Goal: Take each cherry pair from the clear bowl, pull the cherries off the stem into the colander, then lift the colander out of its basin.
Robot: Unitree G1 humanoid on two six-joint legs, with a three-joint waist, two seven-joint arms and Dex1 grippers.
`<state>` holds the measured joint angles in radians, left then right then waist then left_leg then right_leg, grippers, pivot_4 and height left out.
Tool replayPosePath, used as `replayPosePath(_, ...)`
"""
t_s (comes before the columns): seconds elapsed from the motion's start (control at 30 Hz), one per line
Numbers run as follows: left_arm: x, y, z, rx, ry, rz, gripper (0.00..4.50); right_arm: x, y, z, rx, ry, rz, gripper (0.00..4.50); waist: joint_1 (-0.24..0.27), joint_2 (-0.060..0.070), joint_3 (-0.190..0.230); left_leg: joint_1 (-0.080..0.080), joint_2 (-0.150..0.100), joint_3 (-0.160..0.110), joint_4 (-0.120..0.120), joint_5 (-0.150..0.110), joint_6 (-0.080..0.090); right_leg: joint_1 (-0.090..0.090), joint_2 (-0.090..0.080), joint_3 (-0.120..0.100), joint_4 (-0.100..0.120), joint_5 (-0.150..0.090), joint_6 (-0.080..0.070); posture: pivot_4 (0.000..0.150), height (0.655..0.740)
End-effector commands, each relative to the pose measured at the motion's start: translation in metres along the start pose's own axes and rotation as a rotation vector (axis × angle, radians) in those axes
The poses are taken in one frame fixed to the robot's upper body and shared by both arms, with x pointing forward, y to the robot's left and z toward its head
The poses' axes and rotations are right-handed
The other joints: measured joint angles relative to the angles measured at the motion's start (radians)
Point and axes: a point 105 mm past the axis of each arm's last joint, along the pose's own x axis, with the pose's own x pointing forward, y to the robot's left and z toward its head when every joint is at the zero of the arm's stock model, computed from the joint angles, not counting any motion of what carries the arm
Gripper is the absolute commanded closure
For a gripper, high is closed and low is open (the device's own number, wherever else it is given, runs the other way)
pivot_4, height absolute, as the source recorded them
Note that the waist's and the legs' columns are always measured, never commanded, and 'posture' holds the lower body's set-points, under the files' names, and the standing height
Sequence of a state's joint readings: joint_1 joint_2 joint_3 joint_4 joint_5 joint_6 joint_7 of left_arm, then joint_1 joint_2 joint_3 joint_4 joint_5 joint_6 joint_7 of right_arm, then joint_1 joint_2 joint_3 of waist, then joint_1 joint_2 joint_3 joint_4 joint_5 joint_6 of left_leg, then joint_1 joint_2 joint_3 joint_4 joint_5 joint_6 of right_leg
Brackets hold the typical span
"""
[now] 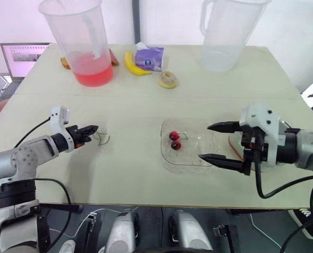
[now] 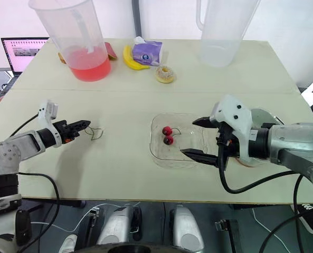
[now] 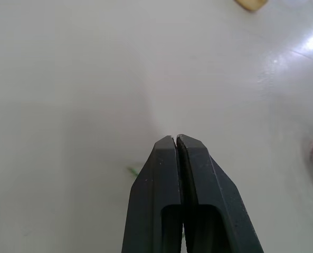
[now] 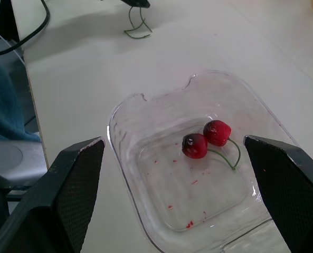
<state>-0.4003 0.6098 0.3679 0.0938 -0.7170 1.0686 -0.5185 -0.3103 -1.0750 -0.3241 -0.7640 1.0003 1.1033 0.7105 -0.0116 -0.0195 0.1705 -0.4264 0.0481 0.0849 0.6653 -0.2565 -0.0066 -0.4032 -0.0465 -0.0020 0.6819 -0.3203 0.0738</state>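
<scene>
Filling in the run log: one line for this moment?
left pincer shut, bare stem by tip | right pincer open at clear bowl | one cherry pair in bowl

Light falls bright and even over the pale table [image 1: 145, 100]. Far behind the clear bowl [image 1: 169, 164], the backdrop [image 1: 167, 21] glows almost white, and the two pitchers [image 1: 90, 58] standing there are lit through. Shadows are soft and weak. In the right wrist view a grey band lies on the tabletop beyond the bowl, under the left gripper [image 1: 95, 128]. The bowl's rim catches thin white glints, and the cherries [image 4: 206, 139] inside it carry small highlights. In the left wrist view a glare streak [image 3: 304, 45] whitens the tabletop. In front of the bowl, below the table's near edge, the floor is a darker grey.
</scene>
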Motion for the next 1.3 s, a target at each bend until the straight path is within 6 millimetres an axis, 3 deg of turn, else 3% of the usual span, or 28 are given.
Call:
replayPosePath(0.03, -0.002, 0.002, 0.009, 0.028, -0.052, 0.011, 4.50, -0.003, 0.001, 0.009, -0.043, -0.024, -0.011, 0.02, 0.000, 0.000, 0.000, 0.000, 0.000, 0.000, 0.000, 0.000, 0.000, 0.000, 0.000, 0.000, 0.000, 0.000, 0.000, 0.150, 0.7400)
replayPosePath(0.07, -0.002, 0.003, 0.008, 0.036, -0.053, 0.016, 4.50, -0.003, 0.001, 0.009, -0.043, -0.025, -0.010, 0.02, 0.000, 0.000, 0.000, 0.000, 0.000, 0.000, 0.000, 0.000, 0.000, 0.000, 0.000, 0.000, 0.000, 0.000, 0.000, 0.150, 0.7400)
replayPosePath(0.17, -0.001, 0.010, 0.007, 0.058, -0.064, 0.044, 3.54, -0.003, 0.002, 0.010, -0.043, -0.027, -0.012, 0.00, 0.000, 0.000, 0.000, 0.000, 0.000, 0.000, 0.000, 0.000, 0.000, 0.000, 0.000, 0.000, 0.000, 0.000, 0.000, 0.150, 0.7400)
replayPosePath(0.4, -0.001, 0.028, 0.011, 0.121, -0.078, 0.116, 0.04, -0.003, 0.004, 0.012, -0.043, -0.039, -0.013, 0.00, 0.001, 0.000, 0.000, 0.000, 0.000, 0.000, 0.000, 0.000, 0.000, 0.000, -0.001, 0.000, 0.000, 0.000, 0.000, 0.150, 0.7400)
replayPosePath(0.53, -0.001, 0.034, 0.017, 0.184, -0.083, 0.143, 0.04, -0.003, 0.004, 0.013, -0.043, -0.045, -0.022, 0.00, -0.002, 0.000, 0.000, 0.000, 0.000, 0.000, 0.000, 0.000, 0.000, 0.000, -0.001, 0.000, 0.000, 0.000, 0.000, 0.150, 0.7400)
replayPosePath(0.7, 0.000, 0.020, 0.036, 0.313, -0.123, 0.099, 0.04, -0.004, 0.002, 0.013, -0.036, -0.044, -0.044, 0.00, -0.001, 0.000, 0.000, 0.000, 0.000, 0.000, 0.000, 0.000, 0.000, 0.000, -0.001, 0.000, 0.000, 0.000, 0.000, 0.150, 0.7400)
replayPosePath(0.77, 0.002, -0.002, 0.053, 0.414, -0.191, 0.037, 0.04, -0.004, 0.000, 0.011, -0.032, -0.039, -0.055, 0.00, 0.000, 0.000, 0.000, 0.000, 0.000, 0.000, 0.000, 0.000, 0.001, 0.000, -0.001, 0.000, 0.000, 0.000, 0.000, 0.150, 0.7400)
replayPosePath(0.87, -0.004, -0.062, 0.079, 0.614, -0.360, -0.181, 0.04, -0.004, -0.003, 0.008, -0.012, -0.035, -0.079, 0.00, 0.006, -0.001, 0.000, -0.001, 0.000, 0.000, 0.000, 0.000, 0.001, 0.000, -0.002, -0.001, 0.000, 0.000, 0.000, 0.150, 0.7400)
replayPosePath(1.07, -0.025, -0.125, 0.051, 0.759, -0.129, -0.605, 0.04, 0.000, -0.009, 0.006, 0.008, -0.012, -0.103, 0.00, -0.010, 0.000, -0.001, 0.001, 0.000, 0.001, 0.000, 0.000, 0.000, 0.000, -0.001, 0.000, 0.000, 0.000, 0.000, 0.150, 0.7400)
replayPosePath(1.2, -0.043, -0.145, 0.035, 0.853, 0.028, -0.781, 0.04, 0.007, -0.011, 0.006, 0.021, 0.011, -0.087, 0.00, -0.008, 0.000, -0.001, 0.001, 0.001, 0.001, -0.001, 0.000, 0.000, -0.001, 0.001, 0.000, 0.000, 0.000, -0.001, 0.150, 0.7400)
replayPosePath(1.3, -0.046, -0.158, 0.036, 0.937, 0.046, -0.859, 0.04, 0.020, -0.015, 0.006, 0.010, 0.048, -0.068, 0.00, -0.002, 0.000, -0.001, 0.001, 0.001, 0.001, 0.000, 0.000, 0.000, 0.000, 0.001, 0.000, 0.000, 0.000, -0.001, 0.150, 0.7400)
